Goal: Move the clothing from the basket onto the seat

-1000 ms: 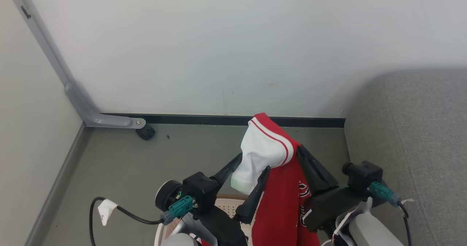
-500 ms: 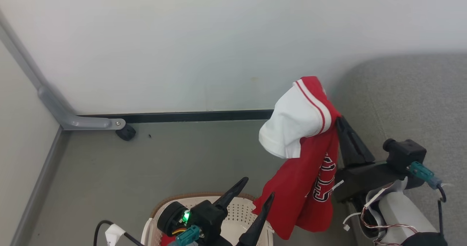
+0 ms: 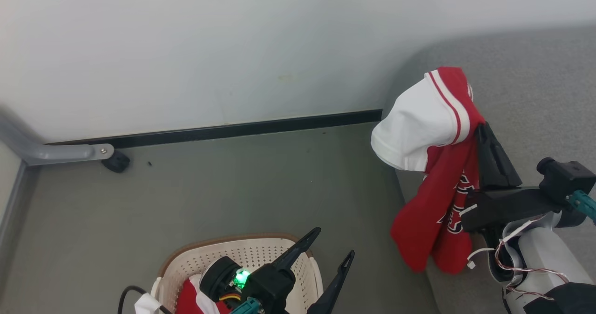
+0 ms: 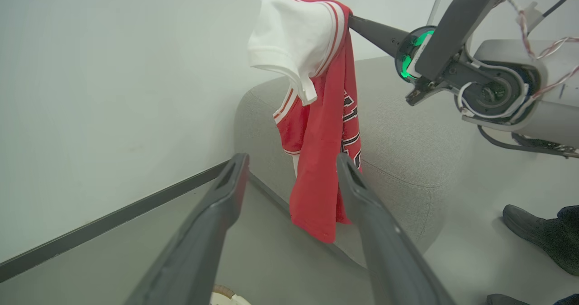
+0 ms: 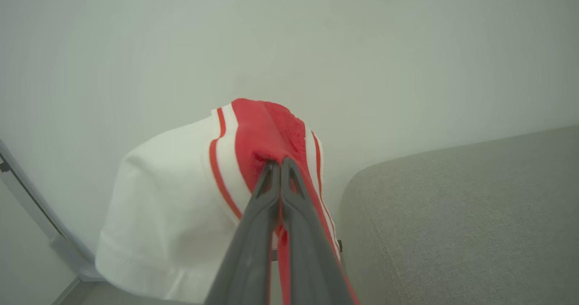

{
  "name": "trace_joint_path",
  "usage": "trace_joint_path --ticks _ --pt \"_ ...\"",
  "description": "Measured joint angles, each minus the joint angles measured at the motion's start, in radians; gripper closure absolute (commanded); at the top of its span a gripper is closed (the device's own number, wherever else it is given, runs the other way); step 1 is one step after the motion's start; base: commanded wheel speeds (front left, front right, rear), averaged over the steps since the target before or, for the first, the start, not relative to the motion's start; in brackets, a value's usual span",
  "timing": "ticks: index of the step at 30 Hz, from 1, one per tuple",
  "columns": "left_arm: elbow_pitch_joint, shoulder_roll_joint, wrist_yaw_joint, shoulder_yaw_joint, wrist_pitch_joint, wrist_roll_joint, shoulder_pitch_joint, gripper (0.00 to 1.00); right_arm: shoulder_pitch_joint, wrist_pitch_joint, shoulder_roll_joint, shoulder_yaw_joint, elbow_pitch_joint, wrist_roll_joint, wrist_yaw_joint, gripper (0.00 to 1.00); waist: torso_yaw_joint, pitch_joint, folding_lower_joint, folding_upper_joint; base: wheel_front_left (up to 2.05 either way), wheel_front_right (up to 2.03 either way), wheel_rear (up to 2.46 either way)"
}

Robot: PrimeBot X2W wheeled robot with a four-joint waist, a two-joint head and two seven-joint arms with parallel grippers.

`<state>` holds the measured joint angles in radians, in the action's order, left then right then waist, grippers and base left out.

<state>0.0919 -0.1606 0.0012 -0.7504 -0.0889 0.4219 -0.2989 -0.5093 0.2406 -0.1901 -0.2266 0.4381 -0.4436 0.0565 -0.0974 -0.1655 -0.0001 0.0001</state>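
Jaws of the right gripper are pinched shut on a small fold of the jersey, near its red and white striped trim. The left gripper hangs above the basket with its jaws wide and holding nothing.

The jersey hangs in the air at the rounded corner of the sofa. Its lower end dangles down beside the sofa's side, above the floor. More red cloth lies in the basket.

I judge the main risk to be a drop short of the seat. If it were let go here, most of the cloth would likely slide off the corner to the floor. The hold takes only a little cloth, so a quick swing could pull it free. The hanging end could also drag against the sofa's side and bunch up if the arm moves across without rising.

A grey bracket with a black foot sits by the wall, well apart. A person's shoe rests on the floor near the sofa. Nothing lies on the visible sofa top.
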Motion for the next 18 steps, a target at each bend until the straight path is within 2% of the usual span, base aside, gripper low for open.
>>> trace_joint_path --ticks 13,18 --pt "-0.038 -0.03 0.002 -0.007 0.029 -0.022 -0.011 0.0 -0.017 0.008 -0.011 0.1 -0.032 -0.035 -0.039 1.0 -0.121 -0.086 0.0 0.0 0.0 0.0 0.0" --pt "-0.044 -0.035 0.002 -0.009 0.053 -0.048 -0.04 0.0 -0.059 0.008 -0.024 0.144 -0.035 -0.053 -0.04 1.0 -0.164 -0.127 0.0 0.0001 0.0 0.0 0.0"
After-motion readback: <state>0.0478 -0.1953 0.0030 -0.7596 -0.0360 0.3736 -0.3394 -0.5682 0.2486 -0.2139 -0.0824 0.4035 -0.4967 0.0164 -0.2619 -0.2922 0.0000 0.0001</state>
